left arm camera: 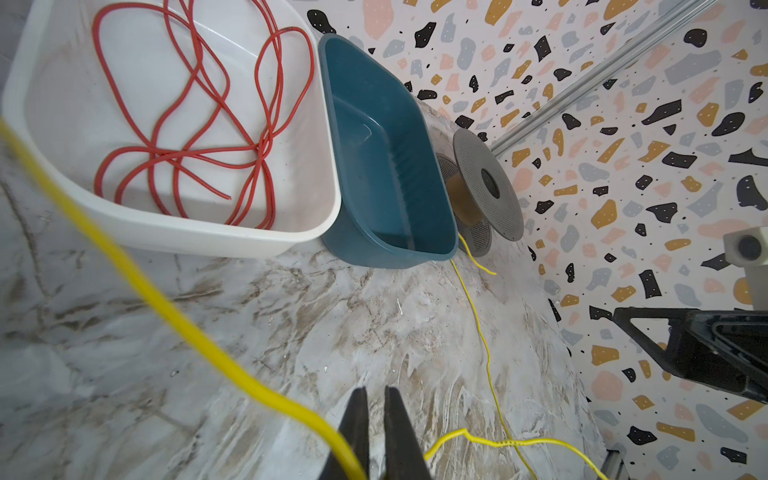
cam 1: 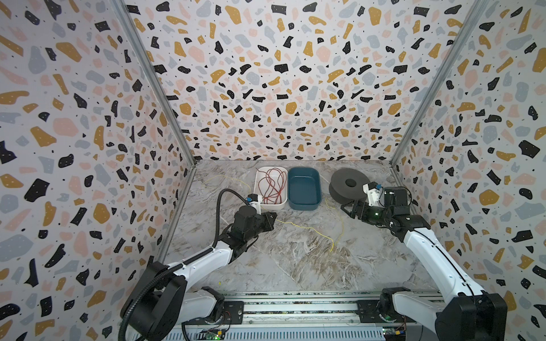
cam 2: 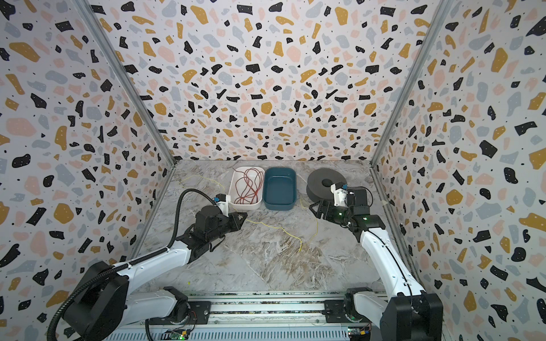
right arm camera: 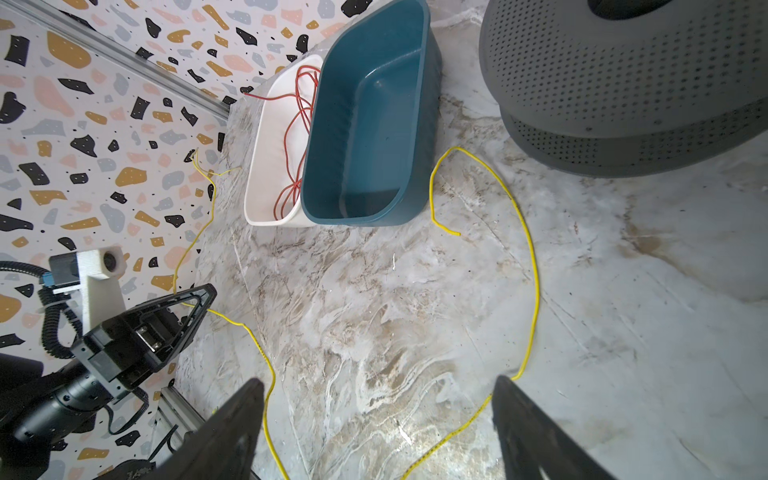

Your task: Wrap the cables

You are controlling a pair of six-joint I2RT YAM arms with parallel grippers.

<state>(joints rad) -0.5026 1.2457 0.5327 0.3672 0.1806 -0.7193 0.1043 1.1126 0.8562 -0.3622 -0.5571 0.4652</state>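
Note:
The yellow cable (cam 1: 307, 228) (right arm camera: 536, 291) trails loosely over the marble table, from the back left, up through the left gripper and round to a free end near the spool. My left gripper (cam 1: 273, 217) (left arm camera: 376, 390) hovers in front of the white bin. Its jaws are a narrow slit apart, and the yellow cable (left arm camera: 166, 307) is pinched between them. My right gripper (cam 1: 347, 208) (right arm camera: 378, 382) hangs wide open in front of the spool, above a bend of that cable, holding nothing. The dark red cable (cam 1: 271, 186) (left arm camera: 187, 158) lies tangled inside the white bin.
A white bin (cam 1: 256, 189) and an empty blue bin (cam 1: 304, 206) stand side by side at the back. A dark grey perforated spool (cam 1: 348, 184) (right arm camera: 623, 83) lies on its flange at the back right. Patterned walls close in three sides.

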